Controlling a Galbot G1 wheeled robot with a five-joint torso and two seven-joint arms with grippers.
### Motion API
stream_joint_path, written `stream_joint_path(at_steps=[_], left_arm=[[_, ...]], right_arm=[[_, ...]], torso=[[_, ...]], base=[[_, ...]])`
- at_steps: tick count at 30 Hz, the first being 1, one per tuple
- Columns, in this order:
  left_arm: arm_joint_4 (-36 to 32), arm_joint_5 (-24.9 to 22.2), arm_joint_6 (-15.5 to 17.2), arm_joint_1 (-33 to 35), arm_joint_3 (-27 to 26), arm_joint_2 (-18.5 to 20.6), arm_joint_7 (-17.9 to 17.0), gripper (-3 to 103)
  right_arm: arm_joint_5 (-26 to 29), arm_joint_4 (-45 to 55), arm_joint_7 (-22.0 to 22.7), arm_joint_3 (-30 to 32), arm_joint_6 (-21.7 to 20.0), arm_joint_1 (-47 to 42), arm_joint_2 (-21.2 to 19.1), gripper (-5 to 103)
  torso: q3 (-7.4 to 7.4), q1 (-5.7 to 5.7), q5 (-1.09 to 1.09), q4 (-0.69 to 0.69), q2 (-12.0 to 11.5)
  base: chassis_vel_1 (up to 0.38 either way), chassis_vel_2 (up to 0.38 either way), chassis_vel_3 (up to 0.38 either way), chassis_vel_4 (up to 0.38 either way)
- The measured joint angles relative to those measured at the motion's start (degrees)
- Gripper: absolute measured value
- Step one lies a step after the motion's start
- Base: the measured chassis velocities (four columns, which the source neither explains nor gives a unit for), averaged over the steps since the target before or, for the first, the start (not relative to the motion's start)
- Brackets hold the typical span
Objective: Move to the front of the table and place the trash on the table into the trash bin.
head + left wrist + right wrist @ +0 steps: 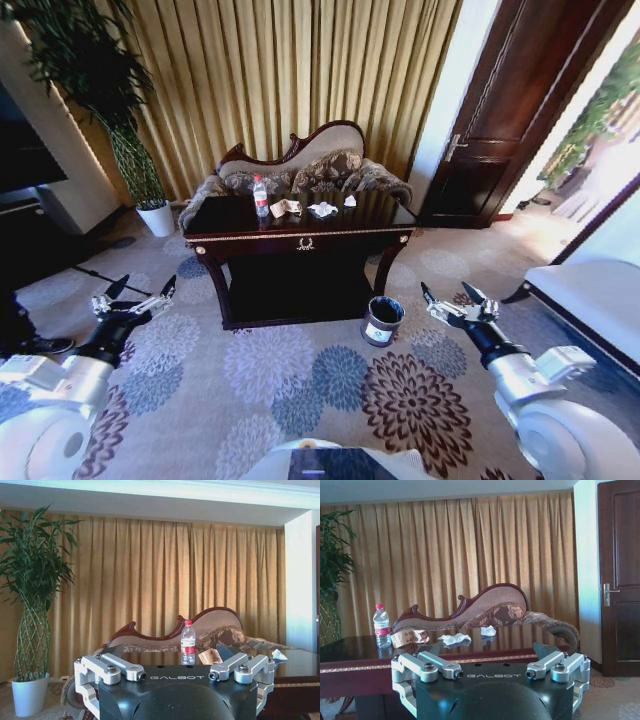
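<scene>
The dark glossy table [300, 243] with gold trim stands ahead across the carpet. On its top are a clear red-capped bottle [261, 196], a tan paper wad [285, 208] and a crumpled white tissue [323, 209], with a smaller white scrap [350, 201] behind. The small round dark trash bin [382, 321] sits on the floor by the table's front right leg. My left gripper [136, 296] and right gripper [452, 297] hover open and empty, well short of the table. The wrist views show the bottle [188, 643] [382, 626], the wad [210, 656] [410, 637] and the tissue [278, 654] [454, 639].
A carved sofa [300, 170] stands behind the table before gold curtains. A tall plant in a white pot [157, 218] is at the left, a dark door [500, 130] at the right, and a white bench [590, 300] at the near right. Patterned carpet [300, 380] lies between me and the table.
</scene>
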Motion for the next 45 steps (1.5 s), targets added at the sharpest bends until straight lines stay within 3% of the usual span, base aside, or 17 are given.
stream_joint_path(at_steps=[45], left_arm=[[0.36,0.07,-0.43,-0.15,0.13,-0.27,1.7,100]], right_arm=[[0.06,0.0,-0.02,-0.28,0.15,0.0,0.16,100]], torso=[[0.0,0.01,-0.01,-0.01,0.0]], base=[[-0.158,0.159,0.156,-0.162]])
